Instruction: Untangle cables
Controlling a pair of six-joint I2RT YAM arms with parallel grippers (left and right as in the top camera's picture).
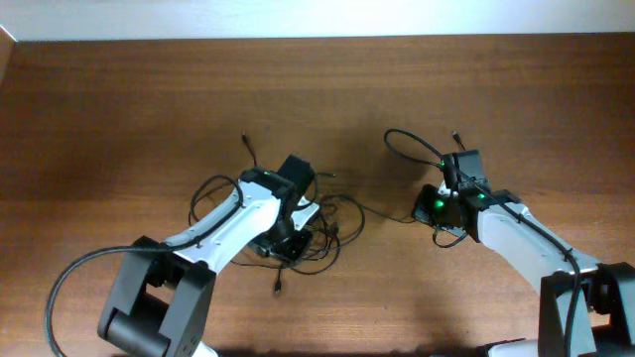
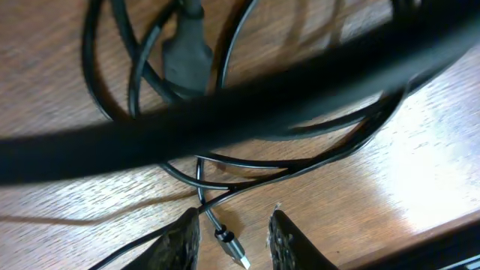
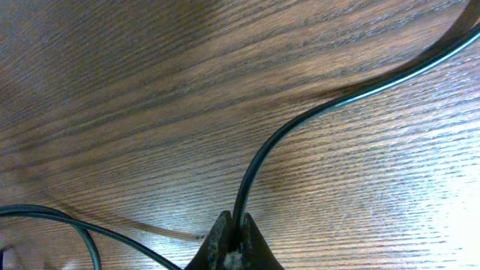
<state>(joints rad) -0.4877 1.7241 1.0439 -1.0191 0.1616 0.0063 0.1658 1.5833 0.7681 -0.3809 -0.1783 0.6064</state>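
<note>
A tangle of thin black cables (image 1: 332, 223) lies at the table's middle, under my left gripper (image 1: 286, 241). In the left wrist view my left gripper (image 2: 232, 225) stands open, its fingers (image 2: 184, 236) either side of a small metal plug (image 2: 234, 249) and not pressing it. Crossing cable loops (image 2: 247, 166) and a dark connector body (image 2: 187, 60) lie beyond. My right gripper (image 1: 442, 226) is to the right, shut on one cable (image 3: 300, 124) that curves away to the upper right from the right gripper (image 3: 236, 229). That cable loops behind the wrist (image 1: 412, 144).
A thick blurred black cord (image 2: 225, 105) crosses the left wrist view close to the camera. A thin strand (image 1: 382, 213) runs between the tangle and the right gripper. Another cable (image 3: 45, 217) passes at the lower left of the right wrist view. The brown wooden table (image 1: 119, 109) ends at a pale wall.
</note>
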